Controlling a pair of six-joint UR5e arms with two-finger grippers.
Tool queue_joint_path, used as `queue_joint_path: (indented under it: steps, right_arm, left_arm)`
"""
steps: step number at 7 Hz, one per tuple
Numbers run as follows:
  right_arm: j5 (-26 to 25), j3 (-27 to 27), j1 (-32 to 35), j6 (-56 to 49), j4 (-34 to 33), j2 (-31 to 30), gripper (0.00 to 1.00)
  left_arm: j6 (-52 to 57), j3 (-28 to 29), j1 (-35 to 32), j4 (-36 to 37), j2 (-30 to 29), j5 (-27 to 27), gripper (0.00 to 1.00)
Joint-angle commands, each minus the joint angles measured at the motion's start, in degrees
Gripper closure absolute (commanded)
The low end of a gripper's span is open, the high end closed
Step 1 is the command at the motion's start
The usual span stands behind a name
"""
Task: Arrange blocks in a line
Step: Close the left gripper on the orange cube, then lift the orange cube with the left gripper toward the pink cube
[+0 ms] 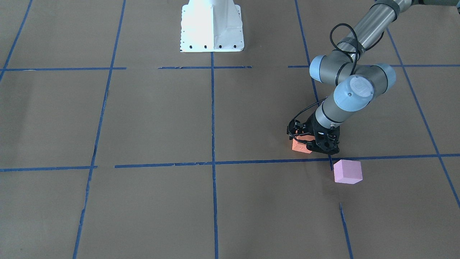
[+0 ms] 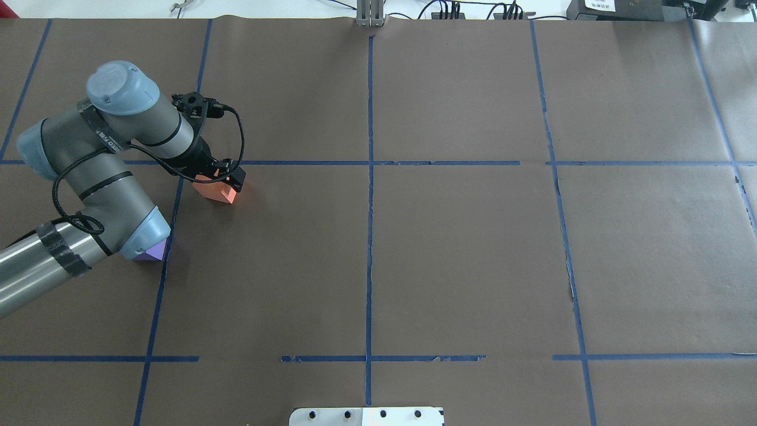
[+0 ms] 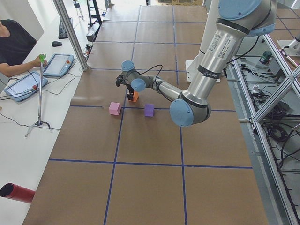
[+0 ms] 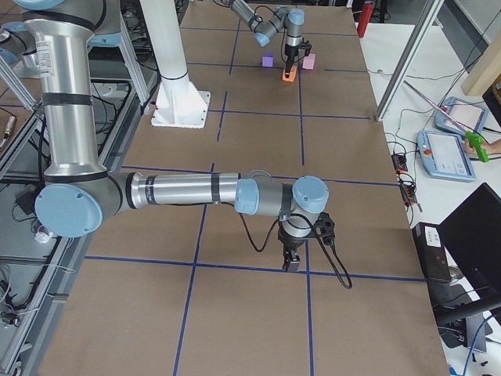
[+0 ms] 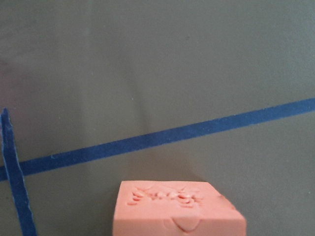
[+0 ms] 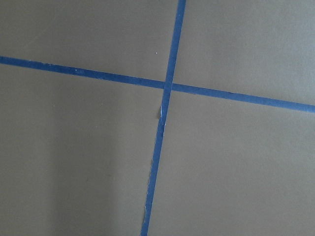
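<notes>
My left gripper (image 2: 223, 176) is open around the orange block (image 2: 214, 190), at or just above the table beside a blue tape crossing; the block fills the bottom of the left wrist view (image 5: 178, 209). The pale pink block (image 1: 347, 172) sits just past the tape line, close to the gripper (image 1: 318, 144) and apart from it. The purple block (image 2: 149, 253) lies mostly hidden under my left elbow; it shows whole in the exterior left view (image 3: 149, 110). My right gripper (image 4: 291, 262) hangs low over a tape crossing far from the blocks; I cannot tell whether it is open.
Blue tape lines (image 2: 369, 177) divide the brown table into squares. The white robot base (image 1: 212, 27) stands at the robot's side. An operator's table with tablets (image 3: 58, 64) and a pole stand (image 3: 40, 93) runs along the far edge.
</notes>
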Motion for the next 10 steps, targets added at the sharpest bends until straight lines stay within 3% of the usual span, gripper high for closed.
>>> queue_joint_path:
  steps: [1, 2, 3, 6, 8, 10]
  right_arm:
    - [0.0, 0.0, 0.0, 0.0, 0.0, 0.0, 0.00]
    - [0.0, 0.1, 0.0, 0.0, 0.0, 0.0, 0.00]
    - [0.0, 0.0, 0.0, 0.0, 0.0, 0.0, 0.00]
    - [0.0, 0.0, 0.0, 0.0, 0.0, 0.0, 0.00]
    - [0.0, 0.0, 0.0, -0.1, 0.0, 0.0, 0.00]
    - [0.0, 0.0, 0.0, -0.1, 0.0, 0.0, 0.00]
  left_arm:
    - [-1.0, -0.1, -0.3, 0.0, -0.2, 0.0, 0.84]
    - [-1.3, -0.8, -2.4, 0.5, -0.3, -0.4, 0.93]
    - [-0.8, -4.0, -4.7, 3.0, -0.2, -0.5, 0.95]
    - [2.0, -15.1, -8.1, 17.0, 0.8, -0.4, 0.95]
    - [8.2, -19.2, -11.1, 26.5, 1.0, -0.5, 0.91]
    - [9.5, -18.4, -11.3, 26.0, 6.0, -2.5, 0.93]
